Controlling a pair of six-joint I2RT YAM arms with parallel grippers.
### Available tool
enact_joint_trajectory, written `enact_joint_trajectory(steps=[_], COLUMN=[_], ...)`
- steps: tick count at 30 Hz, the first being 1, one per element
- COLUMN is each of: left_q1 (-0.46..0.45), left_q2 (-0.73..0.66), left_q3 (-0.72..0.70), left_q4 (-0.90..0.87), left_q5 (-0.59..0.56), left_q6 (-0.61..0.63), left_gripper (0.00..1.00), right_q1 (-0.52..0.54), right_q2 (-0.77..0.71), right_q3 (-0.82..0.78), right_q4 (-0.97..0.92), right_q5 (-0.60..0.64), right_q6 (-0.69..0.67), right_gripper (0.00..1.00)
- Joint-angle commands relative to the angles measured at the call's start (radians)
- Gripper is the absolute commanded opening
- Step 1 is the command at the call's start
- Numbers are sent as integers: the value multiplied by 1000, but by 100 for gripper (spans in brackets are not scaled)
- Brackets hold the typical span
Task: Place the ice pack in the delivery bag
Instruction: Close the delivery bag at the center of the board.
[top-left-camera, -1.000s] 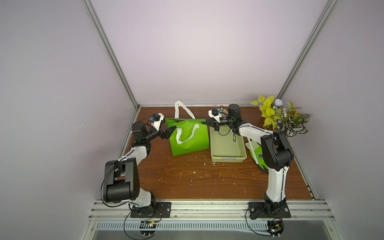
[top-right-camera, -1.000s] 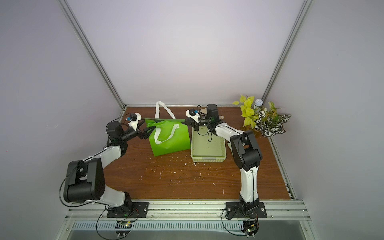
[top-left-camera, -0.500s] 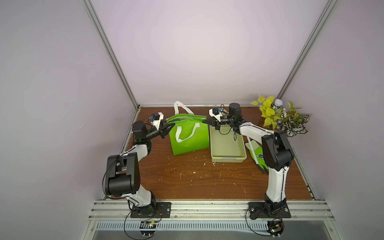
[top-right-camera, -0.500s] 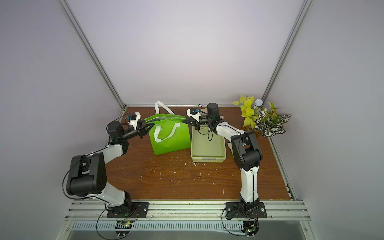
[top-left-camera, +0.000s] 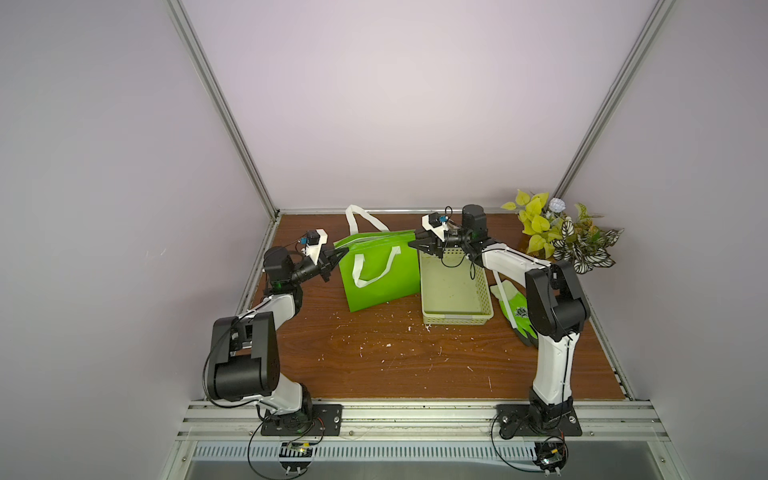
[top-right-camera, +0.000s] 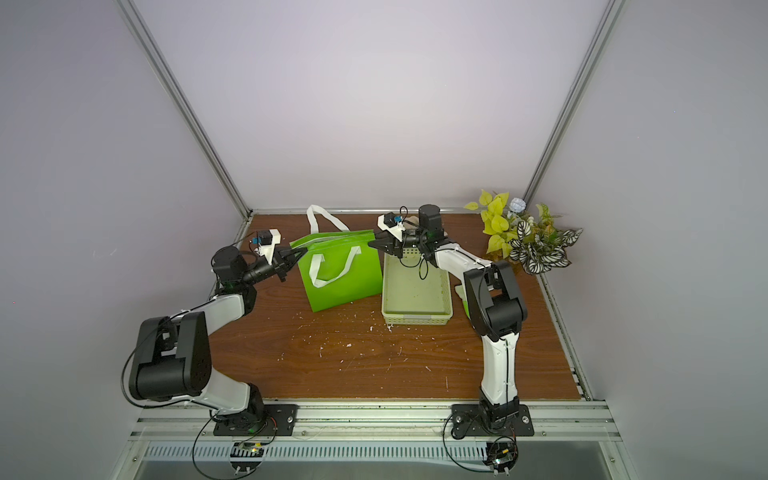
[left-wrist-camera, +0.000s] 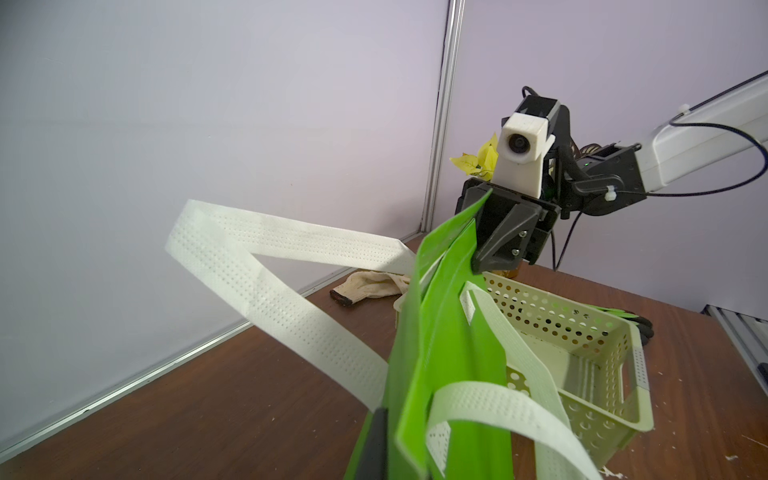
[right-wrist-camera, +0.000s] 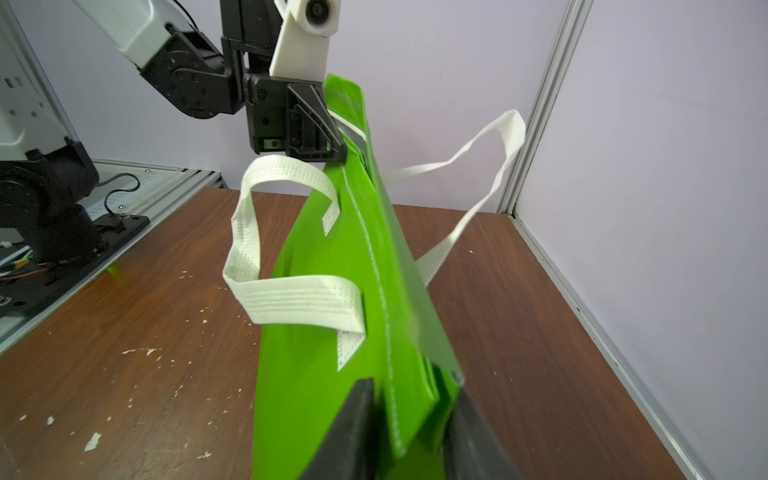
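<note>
Both top views look steeply down from high above the table's (top-left-camera: 374, 365) front edge, facing the back wall. They sit far enough off to take in the whole table, the bag (top-left-camera: 380, 270) and the basket (top-left-camera: 457, 322). They share almost the entire scene, shifted slightly sideways from each other.

The left wrist view sits low and very close at one end of the bag, looking along its rim toward the right arm (left-wrist-camera: 685, 145) and a back corner. The right wrist view sits equally close at the opposite end, looking back along the rim toward the left arm (right-wrist-camera: 133, 29). Both wrist views share the bag.
</note>
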Motion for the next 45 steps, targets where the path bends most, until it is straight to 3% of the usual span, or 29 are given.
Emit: enact_joint_trajectory(steps=[1, 4, 6, 11, 17, 26, 30, 45], left_q1=[10, 5, 4, -5, -9, -9, -8, -16], left_q2=[-30, -34, -34, -25, -26, -32, -31, -39], left_q3=[-19, -21, -20, -19, -20, -20, -19, -22], left_q4=[20, 20, 19, 20, 21, 20, 21, 19], left_q5=[3, -5, -9, -18, -30, -46, -51, -123], left_q6=[33, 41, 40, 43, 47, 52, 54, 65], left_gripper=[0, 0, 0, 0, 0, 0, 0, 0], right_q1=[-12, -15, -14, 4, 79, 186, 221, 265], right_q2=[-38, -61, -83, -125, -62, 217, 305, 305], right_q3=[53, 68, 95, 200, 394, 942, 1126, 1131], right_q4=[-34, -60, -90, -168, -339, -816, -950, -1038], right_q5=[1, 22, 37, 116, 171, 346, 395, 475], right_q6=[-14, -21, -16, 25, -11, -168, -219, -318], right_gripper=[53, 68, 73, 74, 74, 73, 79, 81])
